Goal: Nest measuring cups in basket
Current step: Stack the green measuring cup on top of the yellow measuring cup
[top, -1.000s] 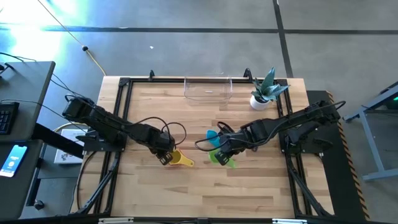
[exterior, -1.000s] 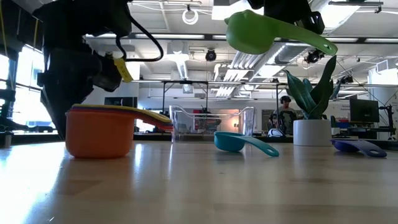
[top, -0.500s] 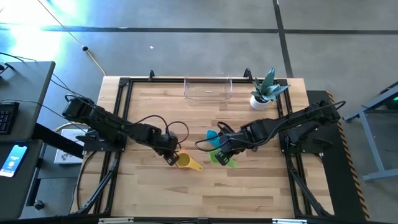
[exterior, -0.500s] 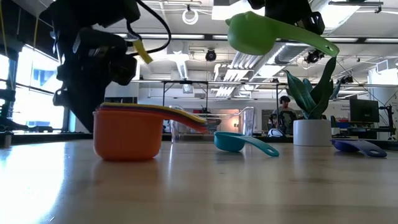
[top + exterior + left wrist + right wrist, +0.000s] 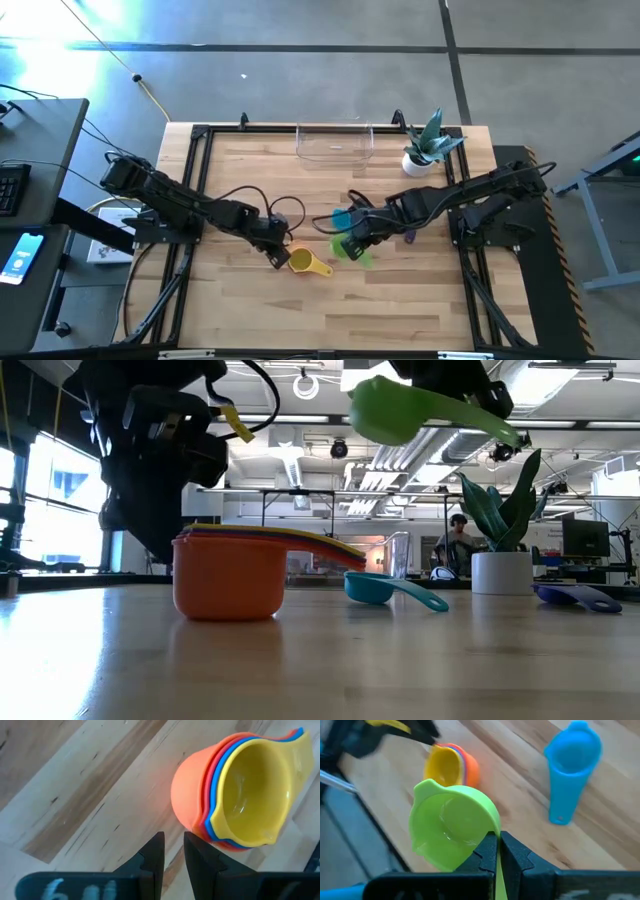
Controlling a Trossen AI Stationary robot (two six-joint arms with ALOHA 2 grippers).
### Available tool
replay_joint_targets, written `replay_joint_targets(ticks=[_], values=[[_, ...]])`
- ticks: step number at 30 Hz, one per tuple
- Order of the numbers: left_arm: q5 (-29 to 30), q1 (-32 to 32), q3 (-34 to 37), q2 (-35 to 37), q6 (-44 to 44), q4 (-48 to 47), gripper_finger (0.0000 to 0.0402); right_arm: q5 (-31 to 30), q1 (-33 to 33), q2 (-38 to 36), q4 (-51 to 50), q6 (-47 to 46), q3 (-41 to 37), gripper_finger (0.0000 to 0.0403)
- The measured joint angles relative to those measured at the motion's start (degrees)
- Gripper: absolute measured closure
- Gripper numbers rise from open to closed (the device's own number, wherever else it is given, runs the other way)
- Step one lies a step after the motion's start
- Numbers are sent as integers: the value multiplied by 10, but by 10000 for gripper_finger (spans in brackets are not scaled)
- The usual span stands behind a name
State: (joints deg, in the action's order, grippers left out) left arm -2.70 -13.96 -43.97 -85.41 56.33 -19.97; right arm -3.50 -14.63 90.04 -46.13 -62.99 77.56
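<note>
Right gripper point(image 5: 496, 851) pinching green cup point(image 5: 451, 822) by its handle, aloft at centre frame; left gripper point(image 5: 173, 851) narrowly parted, grasping nothing.

Low view, nearest first: pale wooden table point(image 5: 400, 670) fills lower half of frame, planks showing light glare at lower left. On it at left centre, nested cup stack point(image 5: 228, 572), orange outermost, red, blue and yellow inside; left gripper just behind it. Teal cup point(image 5: 385, 589) lies at centre, purple cup point(image 5: 575, 595) at far right, white plant pot point(image 5: 502, 572) right of centre. Clear basket point(image 5: 335, 142) sits at table's far edge, upper centre in high view, nothing in it. Beyond: workshop room, ceiling strip lights across top, window brightness at far left, a person point(image 5: 460, 545) standing in distance right of centre.
</note>
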Motion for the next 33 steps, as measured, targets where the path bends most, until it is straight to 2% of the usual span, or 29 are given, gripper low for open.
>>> replay_joint_targets(ticks=[9, 15, 18, 26, 29, 33], values=[[2, 7, 0, 38, -46, -63, 339, 2, 16, 4, 110, -2, 0, 403], [15, 9, -1, 97, -75, -122, 339, 8, 30, 44, 233, -6, 0, 403], [17, 9, -1, 131, -76, -152, 339, 10, 36, 66, 258, -6, 3, 403], [18, 9, -1, 209, -80, -186, 339, 55, 53, 140, 227, 30, 88, 403], [19, 9, -1, 227, -80, -188, 339, 81, 61, 180, 150, 54, 148, 403], [23, 9, 0, 237, -69, -199, 339, 85, 64, 231, 41, 77, 225, 403]])
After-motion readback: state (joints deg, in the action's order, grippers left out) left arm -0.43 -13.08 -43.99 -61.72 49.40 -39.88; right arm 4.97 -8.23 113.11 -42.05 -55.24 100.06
